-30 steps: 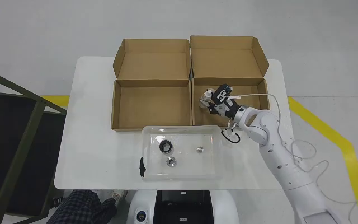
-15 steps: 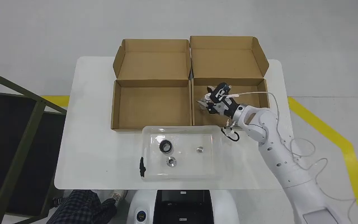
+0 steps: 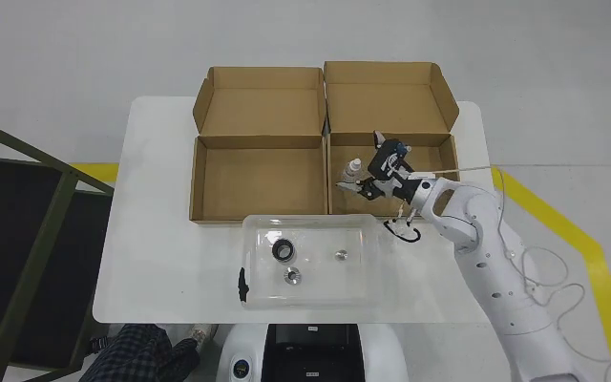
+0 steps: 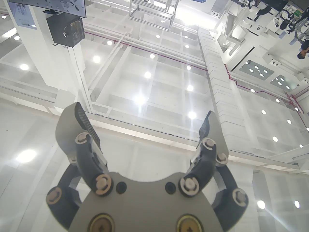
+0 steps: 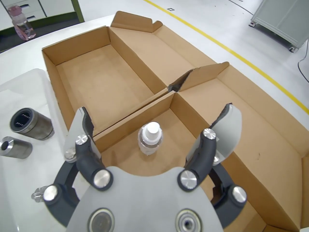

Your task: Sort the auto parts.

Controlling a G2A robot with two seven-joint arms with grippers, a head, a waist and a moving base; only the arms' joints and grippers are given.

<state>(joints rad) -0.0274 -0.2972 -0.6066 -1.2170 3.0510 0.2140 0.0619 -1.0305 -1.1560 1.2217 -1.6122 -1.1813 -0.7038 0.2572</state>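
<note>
Done: white-capped part (image 5: 150, 137) stands in my right carton (image 5: 178, 126).
Remaining: linear bearing (image 5: 31, 123), bushing (image 5: 15, 146), small fitting (image 3: 341, 254), black clip (image 3: 242, 283) in tray (image 3: 315, 239).
Right gripper (image 5: 156, 111), left gripper (image 4: 144, 115): jaws wide, empty.

Probably factory hall: yellow floor line (image 5: 217, 42)

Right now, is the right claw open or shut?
Open: the right claw gapes wide, gripping nothing; the white-capped part stands free in the cardboard box.
</note>
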